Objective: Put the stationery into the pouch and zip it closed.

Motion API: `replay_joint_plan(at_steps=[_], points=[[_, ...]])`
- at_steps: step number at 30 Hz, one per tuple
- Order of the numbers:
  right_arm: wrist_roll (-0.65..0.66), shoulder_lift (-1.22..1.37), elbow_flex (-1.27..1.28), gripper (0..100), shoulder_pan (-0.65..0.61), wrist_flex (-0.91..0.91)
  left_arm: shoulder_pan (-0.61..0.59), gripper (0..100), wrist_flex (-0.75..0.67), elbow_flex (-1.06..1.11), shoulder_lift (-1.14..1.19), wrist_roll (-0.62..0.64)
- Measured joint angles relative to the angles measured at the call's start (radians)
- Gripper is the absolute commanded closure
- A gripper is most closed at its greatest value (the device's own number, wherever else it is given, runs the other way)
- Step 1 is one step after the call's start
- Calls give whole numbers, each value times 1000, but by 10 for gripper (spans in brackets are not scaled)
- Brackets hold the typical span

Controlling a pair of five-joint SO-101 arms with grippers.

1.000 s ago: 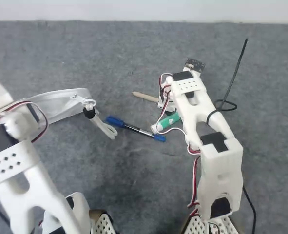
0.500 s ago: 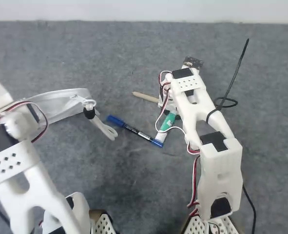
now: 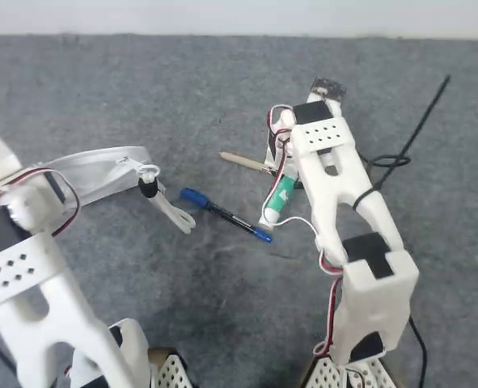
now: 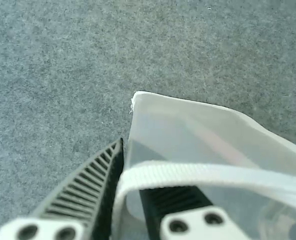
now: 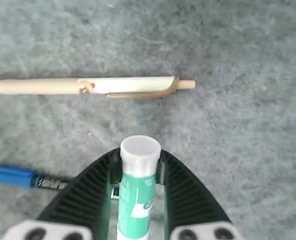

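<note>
Between the right pincer's (image 5: 140, 159) fingers a green-and-white glue stick (image 5: 136, 192) is clamped, white cap outward. Just beyond the cap, a beige pen (image 5: 92, 86) is seen lying crosswise; a blue pen (image 5: 17, 176) lies beside one jaw. Right arm stretched forward, wrist pitched down. Left pincer (image 4: 130, 165) is closed on the translucent pouch's (image 4: 198, 135) edge.

Behind both arms (image 3: 336, 186), looks down over the carpet (image 3: 141, 89). At each wrist, peers close past the jaws, sharing pouch (image 4: 198, 135) and beige pen (image 5: 87, 86) with overhead.
</note>
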Motion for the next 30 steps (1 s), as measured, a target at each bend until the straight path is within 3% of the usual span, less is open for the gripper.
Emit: replay_joint_plan(at_steps=[7, 16, 30], points=[[0, -123, 0, 992, 0, 83, 0, 989, 0, 0, 0, 0], [0, -265, 0, 992, -95, 227, 0, 989, 0, 0, 0, 0], [0, -400, 0, 992, -117, 270, 31, 990, 0, -8, 0, 15]])
